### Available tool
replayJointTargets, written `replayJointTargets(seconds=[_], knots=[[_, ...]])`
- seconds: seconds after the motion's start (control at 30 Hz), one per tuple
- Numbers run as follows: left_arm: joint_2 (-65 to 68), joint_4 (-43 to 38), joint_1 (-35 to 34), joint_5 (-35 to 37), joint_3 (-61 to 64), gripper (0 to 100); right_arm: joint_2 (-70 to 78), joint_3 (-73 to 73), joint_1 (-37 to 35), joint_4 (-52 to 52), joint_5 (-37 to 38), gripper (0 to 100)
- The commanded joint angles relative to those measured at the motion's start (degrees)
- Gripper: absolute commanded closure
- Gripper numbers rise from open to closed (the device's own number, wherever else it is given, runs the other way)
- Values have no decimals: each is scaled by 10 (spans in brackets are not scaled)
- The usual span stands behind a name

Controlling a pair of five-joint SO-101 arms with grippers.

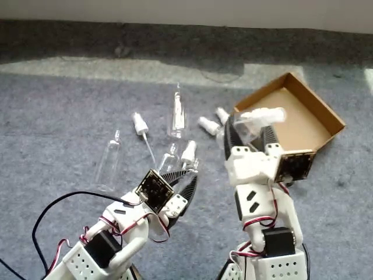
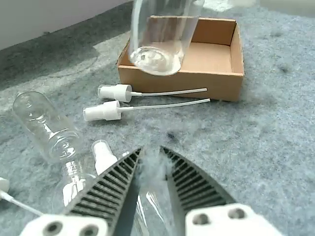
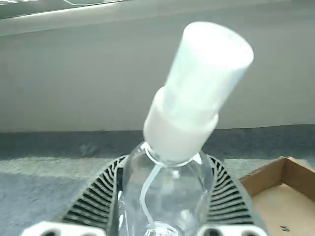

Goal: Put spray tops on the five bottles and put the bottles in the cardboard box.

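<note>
Cardboard box [image 1: 300, 125]: upper right of frame, open. Right gripper [image 1: 249, 132]: centre right, pinching a capped bottle [image 1: 263, 116] over the box's left edge. Left gripper [image 1: 184, 177]: lower centre, jaws nearly together around a clear bottle [image 2: 147, 209]. Loose spray tops [image 1: 208, 123]: centre.

White plastic arms [image 1: 256, 175], black ribbed fingers [image 2: 106, 189], red-and-white wires [image 1: 265, 221], black cable [image 1: 44, 216]

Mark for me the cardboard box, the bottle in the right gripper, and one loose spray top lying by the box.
cardboard box [image 1: 309, 119]: high view, bare floor.
bottle [image 3: 167, 191]: right wrist view, clear shoulder.
loose spray top [image 2: 114, 92]: left wrist view, white head.
</note>
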Motion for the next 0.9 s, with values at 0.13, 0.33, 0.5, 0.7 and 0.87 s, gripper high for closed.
replayJointTargets(seconds=[0.13,0.33,0.5,0.7,0.87], knots=[[-7,3,6,2,12,995,3,-38,109,-19,78,906],[-7,2,-77,2,12,995,4,-38,112,-19,155,906],[-7,-1,-135,2,7,995,89,-72,148,-22,155,906],[-7,-1,-143,2,12,995,226,-155,165,-22,155,906],[-7,-1,-144,2,12,995,318,-207,165,-23,155,906]])
